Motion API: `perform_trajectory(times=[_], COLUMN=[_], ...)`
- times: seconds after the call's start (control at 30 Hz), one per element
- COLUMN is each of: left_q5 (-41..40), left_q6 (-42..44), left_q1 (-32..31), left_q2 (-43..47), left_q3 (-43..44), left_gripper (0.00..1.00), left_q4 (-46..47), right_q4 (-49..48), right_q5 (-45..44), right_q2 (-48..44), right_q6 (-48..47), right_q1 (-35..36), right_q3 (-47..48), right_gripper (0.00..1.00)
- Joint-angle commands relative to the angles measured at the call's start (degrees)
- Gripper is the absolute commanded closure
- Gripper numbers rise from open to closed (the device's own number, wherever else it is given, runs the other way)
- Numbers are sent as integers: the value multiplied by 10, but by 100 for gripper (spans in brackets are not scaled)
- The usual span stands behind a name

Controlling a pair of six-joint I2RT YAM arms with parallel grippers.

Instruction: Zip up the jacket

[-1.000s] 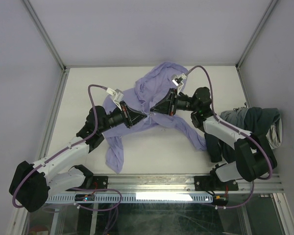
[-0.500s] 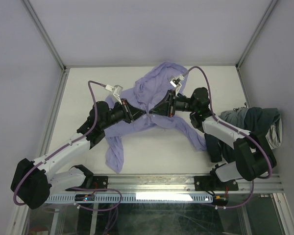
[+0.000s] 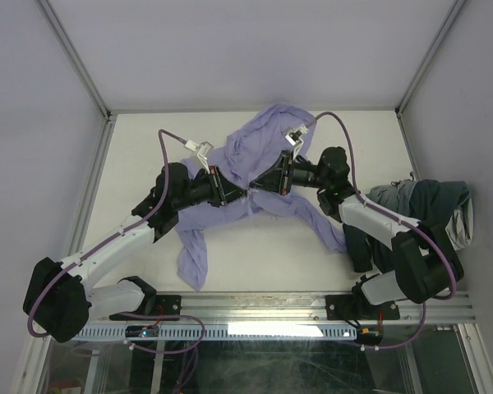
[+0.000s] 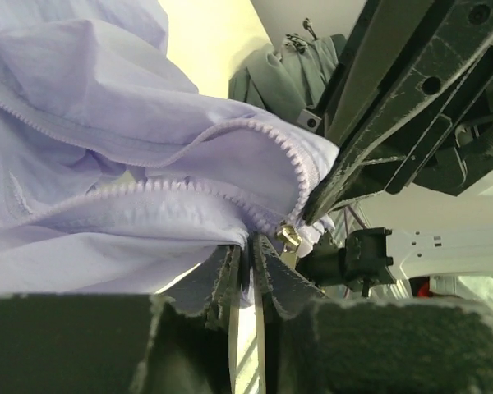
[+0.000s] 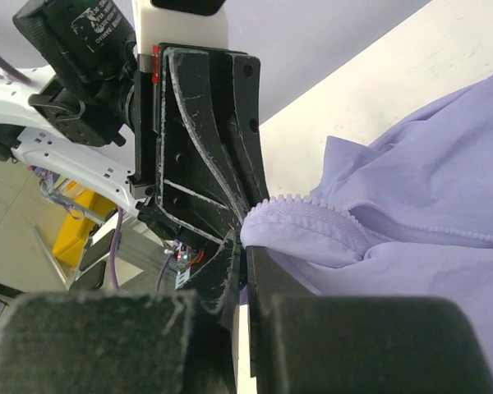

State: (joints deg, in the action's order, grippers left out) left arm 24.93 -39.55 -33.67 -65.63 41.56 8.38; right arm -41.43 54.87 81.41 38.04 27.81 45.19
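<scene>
Lavender jacket (image 3: 263,135) lies crumpled in the middle of the white table (image 3: 148,139), and one long sleeve (image 3: 193,254) hangs toward the near edge. The cloth is thin, soft and full of wrinkles.

From the left, the left gripper (image 3: 237,190) reaches into the middle fold. In its wrist view the black, scratched fingers (image 4: 222,283) stand very narrow, with only a thin slit between them, and they pinch the jacket edge just below a row of small plastic zipper teeth (image 4: 189,187). A little metal slider (image 4: 289,236) shines beside the tips.

The right gripper (image 3: 259,187) meets it tip to tip. Its fingers (image 5: 259,267) are also pressed together on a rounded hem with teeth along it.

At the far right, a dark grey-green garment (image 3: 427,201) sits bunched up.
</scene>
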Motion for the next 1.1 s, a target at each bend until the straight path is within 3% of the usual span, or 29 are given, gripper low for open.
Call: perform_trajectory(times=[0.0, 0.17, 0.43, 0.73, 1.07], left_q5=[-38, -59, -72, -37, 15], left_q6=[-44, -116, -220, -292, -351], left_q1=[16, 35, 48, 50, 49], left_q2=[21, 27, 25, -7, -41], left_q3=[20, 14, 2, -13, -38], left_gripper=[81, 61, 46, 47, 66], left_q4=[-38, -44, -42, -8, 95], right_q4=[-17, -22, -42, -72, -88], right_q5=[-54, -58, -61, -57, -50], right_q2=[-15, -25, -30, -25, -16], right_q6=[-14, -6, 10, 25, 31], right_q1=[1, 2, 5, 7, 11], right_q3=[-2, -19, -38, -43, -45], right_gripper=[100, 100, 100, 100, 100])
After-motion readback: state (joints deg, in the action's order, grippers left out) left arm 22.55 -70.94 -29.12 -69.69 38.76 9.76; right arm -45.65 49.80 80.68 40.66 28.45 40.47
